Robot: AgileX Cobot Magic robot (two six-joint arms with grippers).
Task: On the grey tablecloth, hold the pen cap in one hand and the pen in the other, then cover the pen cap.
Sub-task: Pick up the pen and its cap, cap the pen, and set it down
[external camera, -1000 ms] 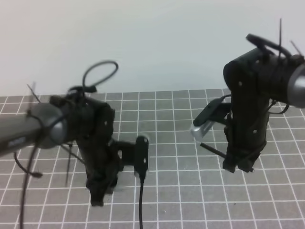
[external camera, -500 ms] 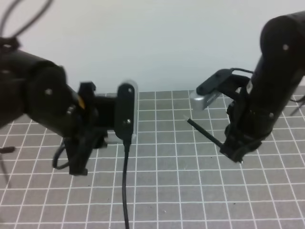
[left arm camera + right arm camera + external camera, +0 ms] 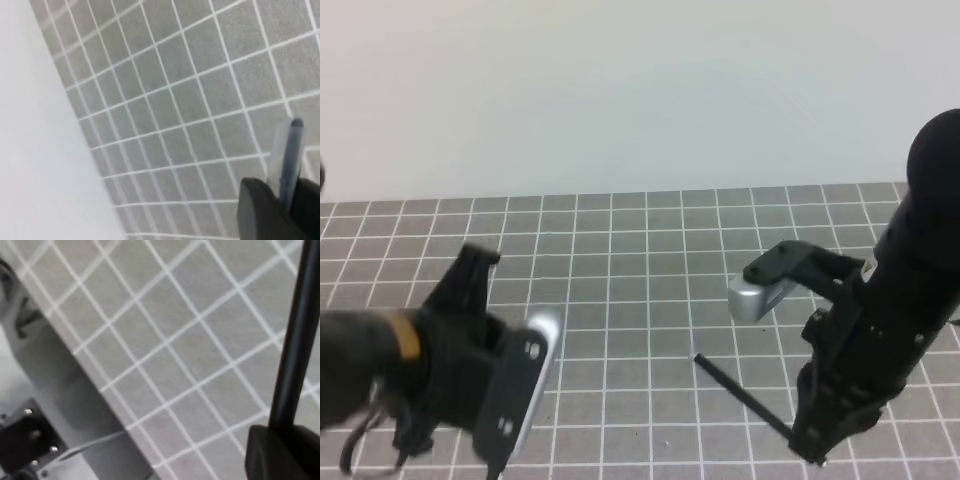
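The grey tablecloth with its white grid covers the table. At the right of the high view my right gripper is shut on the pen, a slim black stick that points up and left above the cloth. In the right wrist view the pen rises from the dark fingers. In the left wrist view my left gripper is shut on the pen cap, a short greyish cylinder sticking out between its fingers. In the high view the left arm at the lower left hides the cap.
The left wrist camera hangs at the lower left, the right wrist camera near the middle right. A pale wall rises behind the cloth's far edge. A grey metal structure crosses the lower left of the right wrist view.
The left arm has swung down toward the lower left front. The right arm has dropped lower and nearer the front, with the pen still in its grip.
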